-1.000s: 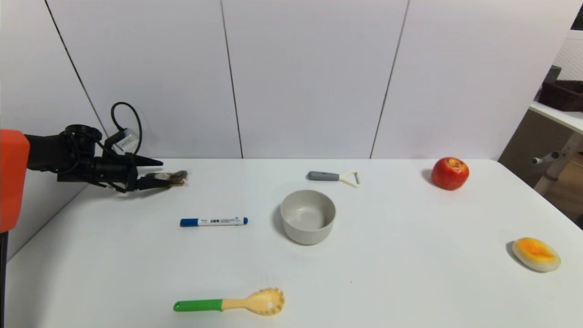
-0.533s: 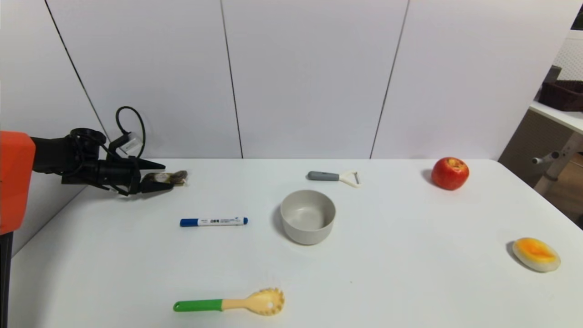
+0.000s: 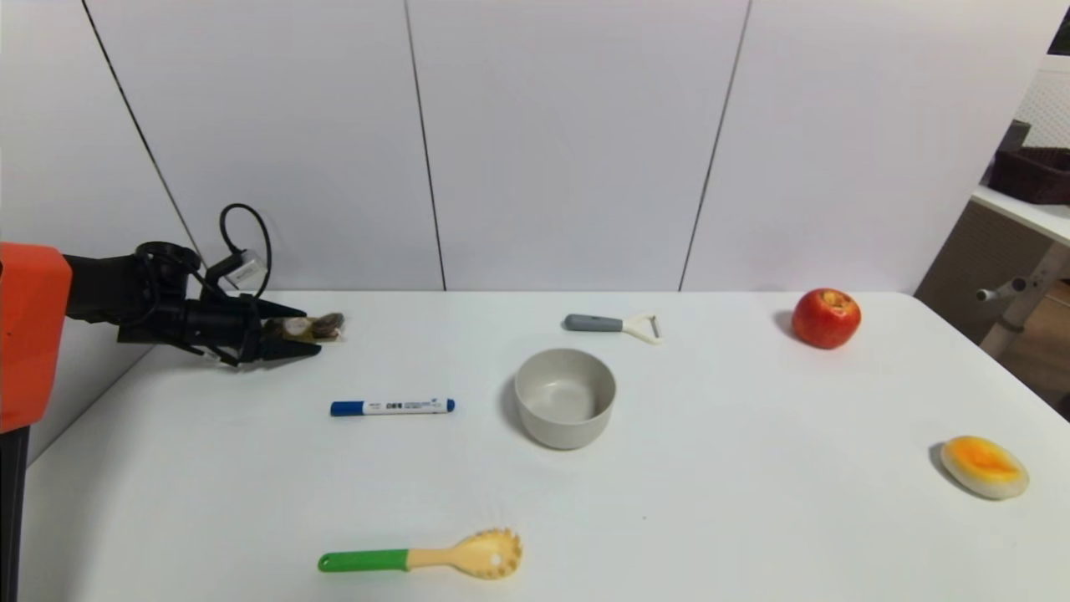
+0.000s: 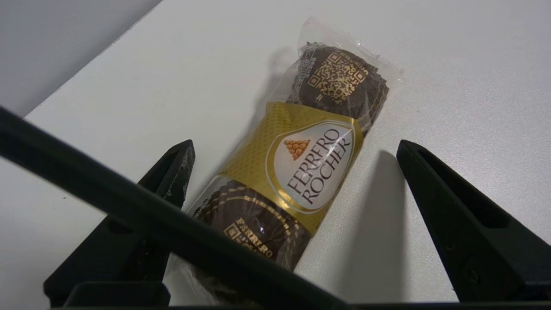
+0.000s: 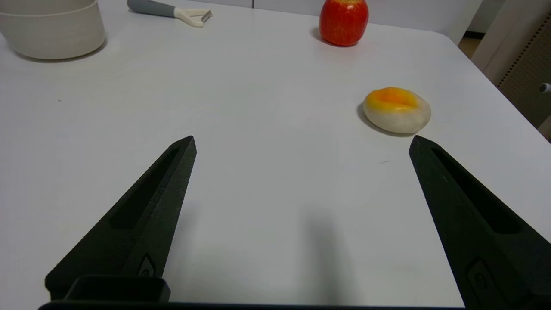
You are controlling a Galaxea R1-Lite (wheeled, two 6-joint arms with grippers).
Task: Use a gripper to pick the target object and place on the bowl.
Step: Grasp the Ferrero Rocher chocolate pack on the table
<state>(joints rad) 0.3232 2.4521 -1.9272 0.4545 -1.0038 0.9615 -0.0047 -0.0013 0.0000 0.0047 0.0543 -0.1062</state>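
The target object (image 3: pixel 324 324), a clear packet of dark brown pieces with a gold label, lies flat on the white table at the far left. My left gripper (image 3: pixel 311 331) is open and low over the table, one finger on each side of the packet's near end. In the left wrist view the packet (image 4: pixel 301 163) lies between the jaws of the gripper (image 4: pixel 295 144), closer to one finger. The light grey bowl (image 3: pixel 565 431) stands empty mid-table, to the right. My right gripper (image 5: pixel 302 140) is open and empty over bare table, outside the head view.
A blue-capped marker (image 3: pixel 391 407) lies between the packet and the bowl. A peeler (image 3: pixel 614 324) lies behind the bowl. A red apple (image 3: pixel 826 318) is far right, an orange-topped piece (image 3: pixel 984 466) at the right edge, a green-handled pasta spoon (image 3: pixel 426 556) in front.
My left gripper has moved right and down towards the table, and its open fingers now straddle the packet. The packet and everything else have stayed put.
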